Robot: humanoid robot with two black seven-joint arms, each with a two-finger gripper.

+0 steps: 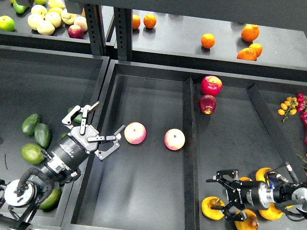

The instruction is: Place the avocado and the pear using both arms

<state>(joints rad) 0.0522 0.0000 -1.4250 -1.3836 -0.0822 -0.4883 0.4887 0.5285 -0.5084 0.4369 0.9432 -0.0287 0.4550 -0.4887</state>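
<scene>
Two dark green avocados (31, 123) (43, 134) lie in the left bin, and another (76, 116) is partly hidden behind my left gripper. My left gripper (109, 118) is open and empty, hanging over the divider between the left bin and the middle bin, to the right of the avocados. Several golden pears lie at the bottom right, among them one (212, 207) by the lower finger of my right gripper and one (265, 174) behind it. My right gripper (219, 194) is open just above the pears and holds nothing.
Two pink-yellow apples (135, 132) (174, 139) lie in the middle bin, close to my left gripper. Two red apples (211, 85) (207, 104) sit in the right bin. Paler green fruits (32, 153) lie at the left. Oranges (250, 32) are on the back shelf.
</scene>
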